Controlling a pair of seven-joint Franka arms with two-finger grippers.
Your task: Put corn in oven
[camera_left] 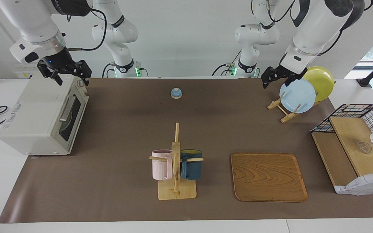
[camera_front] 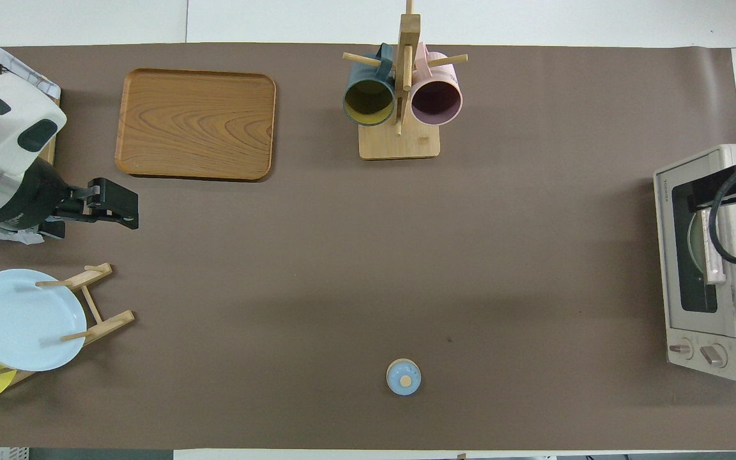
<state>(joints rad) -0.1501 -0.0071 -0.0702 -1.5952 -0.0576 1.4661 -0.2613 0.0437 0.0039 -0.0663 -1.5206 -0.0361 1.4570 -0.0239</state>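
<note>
No corn shows. The oven (camera_left: 44,113) door is shut; its rigid bar handle (camera_left: 67,108) suits gripping. Right pincer (camera_left: 66,72), released, hovers over the oven; left pincer (camera_left: 278,76) waits released.

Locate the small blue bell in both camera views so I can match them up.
Facing view: the blue bell sits top centre on the brown mat, near the robots.
Overhead view: the bell sits bottom centre.
Shared landmark: the mug rack, in line with it, farther from the robots.
</note>
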